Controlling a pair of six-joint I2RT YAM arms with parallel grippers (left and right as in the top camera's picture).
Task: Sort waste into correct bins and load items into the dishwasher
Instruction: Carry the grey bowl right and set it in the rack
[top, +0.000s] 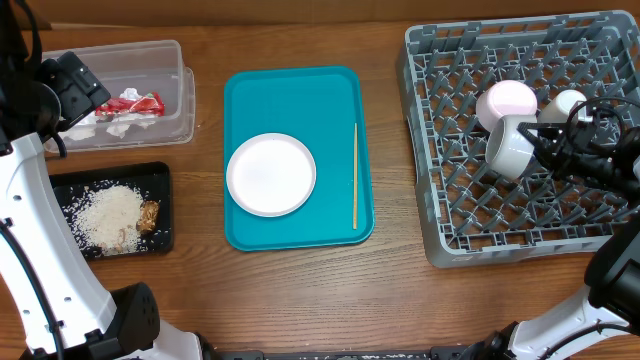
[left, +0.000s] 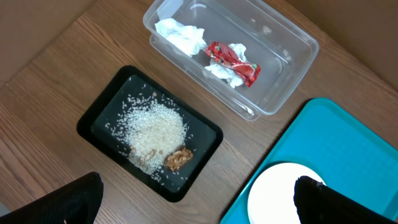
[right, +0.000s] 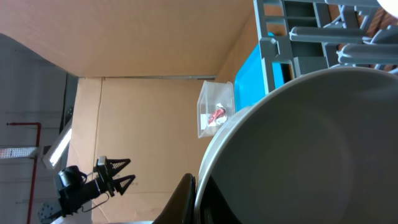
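The right claw (top: 548, 140) is clamped on the rim of the bowl (top: 510, 148), which is tipped on its side over the rack (top: 470, 215) at the counter's right edge. The left claw (left: 198, 185) gapes wide and empty above the counter by the clear tub at the left edge. The wrapper (left: 233, 59) and napkin (left: 180, 34) lie in the tub (left: 298, 56) at the rear-left corner.

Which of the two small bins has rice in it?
The shallow black rectangular tray: white rice crumbs and a brown snack piece lie in it. The clear plastic tub holds a red-and-white wrapper and crumpled white napkin.
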